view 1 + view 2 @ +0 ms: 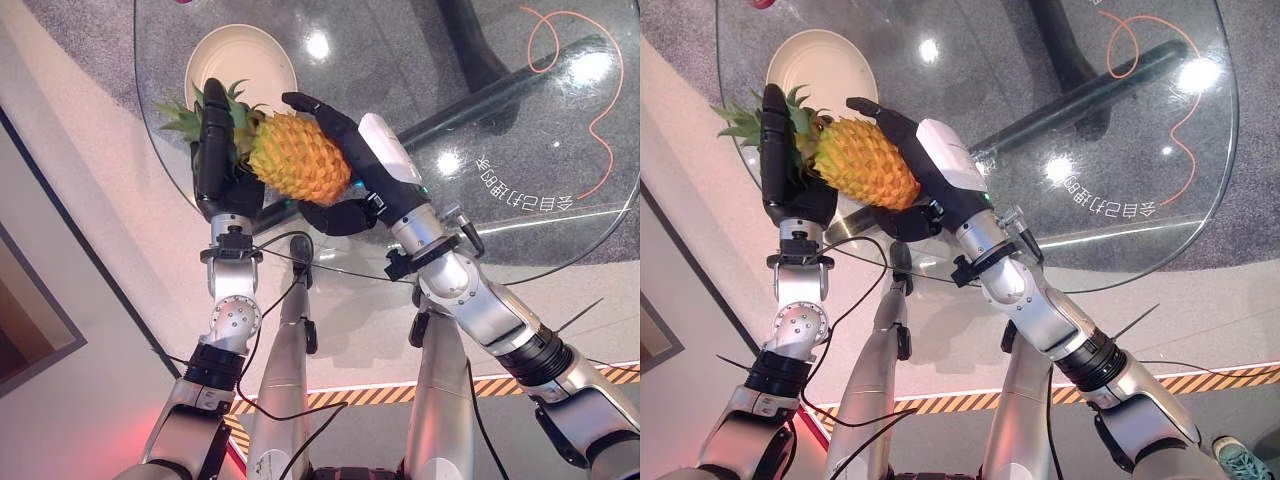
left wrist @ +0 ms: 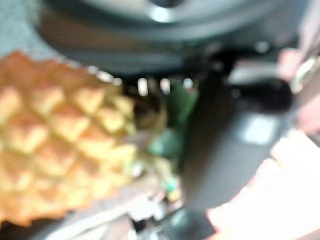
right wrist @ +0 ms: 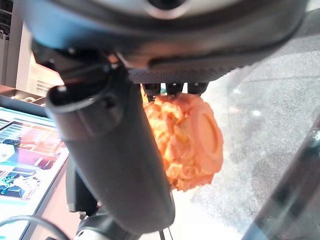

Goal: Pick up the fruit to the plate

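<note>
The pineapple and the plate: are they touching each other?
Apart. The left eye view shows the pineapple lifted between the left hand and right hand, beside the plate, not on it.

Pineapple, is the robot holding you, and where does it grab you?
Yes. Both hands hold the pineapple between them above the glass table: the left hand presses the leafy crown end, and the right hand wraps round the yellow body.

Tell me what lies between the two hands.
The pineapple lies between them, shown in the left eye view: the left hand presses straight fingers near its leafy crown, and the right hand curls round its body.
</note>
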`<state>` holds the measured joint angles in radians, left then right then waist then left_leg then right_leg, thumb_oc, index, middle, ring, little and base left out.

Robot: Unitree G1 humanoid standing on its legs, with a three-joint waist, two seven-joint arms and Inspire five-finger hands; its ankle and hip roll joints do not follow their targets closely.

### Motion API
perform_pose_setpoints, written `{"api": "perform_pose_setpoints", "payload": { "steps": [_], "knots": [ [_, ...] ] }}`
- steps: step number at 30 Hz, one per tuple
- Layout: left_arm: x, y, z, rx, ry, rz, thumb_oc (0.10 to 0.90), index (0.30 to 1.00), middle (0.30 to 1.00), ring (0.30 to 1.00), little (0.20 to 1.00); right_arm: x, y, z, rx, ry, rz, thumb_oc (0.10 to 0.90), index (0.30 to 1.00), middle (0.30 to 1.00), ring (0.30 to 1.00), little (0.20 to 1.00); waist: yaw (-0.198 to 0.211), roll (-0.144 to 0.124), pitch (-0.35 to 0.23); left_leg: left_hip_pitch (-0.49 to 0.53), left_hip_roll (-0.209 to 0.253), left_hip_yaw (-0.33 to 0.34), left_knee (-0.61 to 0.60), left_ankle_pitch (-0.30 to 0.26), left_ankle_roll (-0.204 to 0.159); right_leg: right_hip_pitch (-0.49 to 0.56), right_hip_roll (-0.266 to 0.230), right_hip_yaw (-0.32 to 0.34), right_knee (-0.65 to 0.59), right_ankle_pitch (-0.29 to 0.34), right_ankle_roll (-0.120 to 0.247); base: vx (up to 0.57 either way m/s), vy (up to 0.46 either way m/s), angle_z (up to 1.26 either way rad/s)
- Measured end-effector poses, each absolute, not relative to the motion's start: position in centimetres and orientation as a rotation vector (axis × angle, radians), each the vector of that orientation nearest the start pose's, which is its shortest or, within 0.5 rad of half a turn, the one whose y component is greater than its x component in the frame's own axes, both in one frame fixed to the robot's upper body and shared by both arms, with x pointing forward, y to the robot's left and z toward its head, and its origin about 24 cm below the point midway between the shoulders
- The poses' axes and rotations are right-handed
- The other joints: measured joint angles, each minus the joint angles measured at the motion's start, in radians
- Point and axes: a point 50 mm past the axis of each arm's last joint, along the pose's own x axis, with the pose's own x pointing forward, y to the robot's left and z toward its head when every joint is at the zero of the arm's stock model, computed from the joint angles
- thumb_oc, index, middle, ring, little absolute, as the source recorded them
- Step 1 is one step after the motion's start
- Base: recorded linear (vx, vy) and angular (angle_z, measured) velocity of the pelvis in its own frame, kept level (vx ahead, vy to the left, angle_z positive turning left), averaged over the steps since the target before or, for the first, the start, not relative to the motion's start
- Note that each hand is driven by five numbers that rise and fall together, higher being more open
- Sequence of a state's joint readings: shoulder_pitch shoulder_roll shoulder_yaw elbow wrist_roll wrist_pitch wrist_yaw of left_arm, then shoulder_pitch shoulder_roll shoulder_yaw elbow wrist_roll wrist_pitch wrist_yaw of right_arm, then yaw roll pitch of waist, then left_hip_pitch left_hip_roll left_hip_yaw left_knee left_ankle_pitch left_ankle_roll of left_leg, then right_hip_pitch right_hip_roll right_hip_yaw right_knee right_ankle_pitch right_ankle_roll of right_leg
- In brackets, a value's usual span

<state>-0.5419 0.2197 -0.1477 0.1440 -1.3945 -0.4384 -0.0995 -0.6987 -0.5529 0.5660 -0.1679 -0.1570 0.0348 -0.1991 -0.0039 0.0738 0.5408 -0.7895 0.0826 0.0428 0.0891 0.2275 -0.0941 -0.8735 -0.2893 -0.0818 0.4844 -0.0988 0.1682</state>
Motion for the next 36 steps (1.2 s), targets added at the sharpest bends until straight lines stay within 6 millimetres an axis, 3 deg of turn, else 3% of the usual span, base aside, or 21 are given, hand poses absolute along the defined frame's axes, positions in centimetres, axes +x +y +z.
{"api": "perform_pose_setpoints", "payload": {
  "steps": [12,36],
  "knots": [
    [32.6,15.6,18.4,-1.108,-0.638,-0.215,0.1,0.3,0.3,0.3,0.2,29.5,-7.3,21.9,-0.744,-0.786,0.344,0.8,0.9,0.9,0.9,0.9,0.001,0.0,0.0,0.0,0.0,0.0,0.0,0.0,0.0,0.0,0.0,0.0,0.0,0.0,0.0,0.0,0.0,0.0],
    [31.8,18.0,18.8,-1.002,-0.705,0.195,0.1,0.3,0.3,0.3,0.2,29.8,-7.6,23.0,-0.691,-0.8,0.269,0.8,0.9,0.9,0.9,0.9,0.004,0.0,0.0,0.001,0.001,0.0,0.0,0.0,0.0,0.0,0.002,0.001,0.001,0.0,0.0,0.0,0.0,0.0]
  ]
}}
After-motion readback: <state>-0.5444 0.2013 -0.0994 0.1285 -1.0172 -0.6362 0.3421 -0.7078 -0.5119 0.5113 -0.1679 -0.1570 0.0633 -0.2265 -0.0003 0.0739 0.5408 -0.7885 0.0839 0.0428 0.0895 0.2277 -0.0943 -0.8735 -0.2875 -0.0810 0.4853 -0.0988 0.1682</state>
